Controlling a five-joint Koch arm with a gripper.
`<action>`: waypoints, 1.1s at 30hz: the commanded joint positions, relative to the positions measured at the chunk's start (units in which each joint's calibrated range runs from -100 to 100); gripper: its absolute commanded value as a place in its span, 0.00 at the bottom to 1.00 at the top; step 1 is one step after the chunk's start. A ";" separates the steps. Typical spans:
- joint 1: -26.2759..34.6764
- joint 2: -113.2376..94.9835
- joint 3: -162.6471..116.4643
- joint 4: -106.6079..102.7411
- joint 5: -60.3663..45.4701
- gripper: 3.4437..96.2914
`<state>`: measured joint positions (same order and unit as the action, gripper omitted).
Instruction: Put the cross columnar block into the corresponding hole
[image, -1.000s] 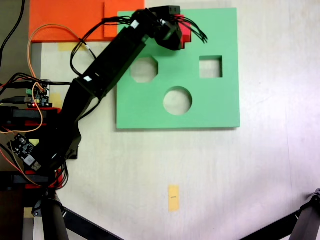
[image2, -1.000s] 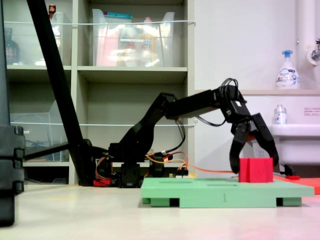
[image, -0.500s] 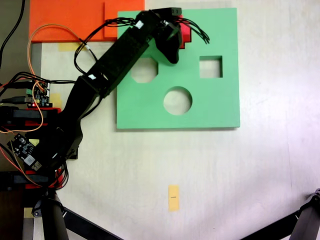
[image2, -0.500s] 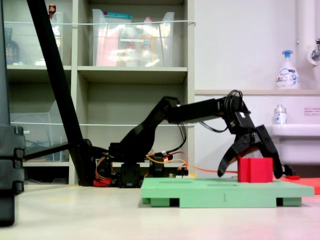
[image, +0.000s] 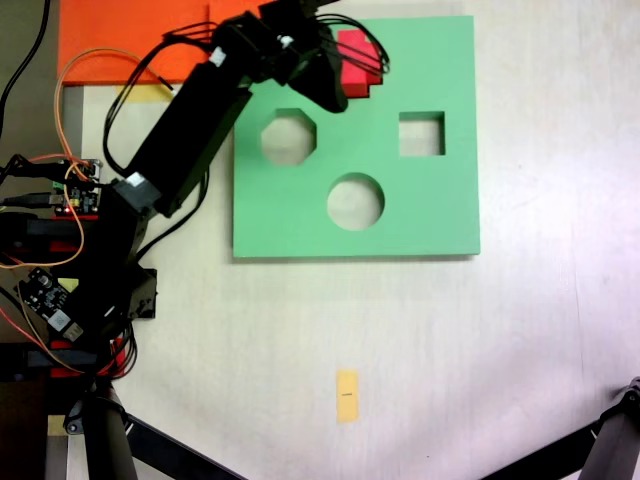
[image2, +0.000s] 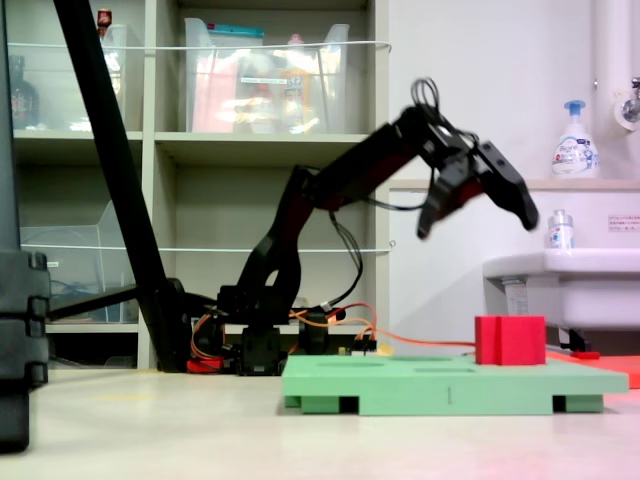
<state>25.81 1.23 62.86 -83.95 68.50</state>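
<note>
Gripper (image2: 478, 205) up in the air with jaws spread apart, nothing between them, well above the green foam board (image2: 440, 383) in the second exterior view. Red cross columnar block (image2: 510, 340) down below the gripper, standing upright on the board, clear of the fingers. In the first exterior view, block (image: 362, 62) just to the right of the gripper (image: 322, 72), near the board's (image: 420, 215) top edge. Plus-shaped hole not visible, so can't tell if the block sits in it. Octagonal cutout (image: 289, 137) below the gripper in the first exterior view.
</note>
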 joint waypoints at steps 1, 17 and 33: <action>-3.17 -17.29 3.64 -13.94 -16.61 0.61; -22.47 -51.37 -20.99 -7.00 -46.89 0.61; -22.86 -88.24 -151.10 97.28 -63.74 0.49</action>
<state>2.91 -84.95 -87.26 10.23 7.30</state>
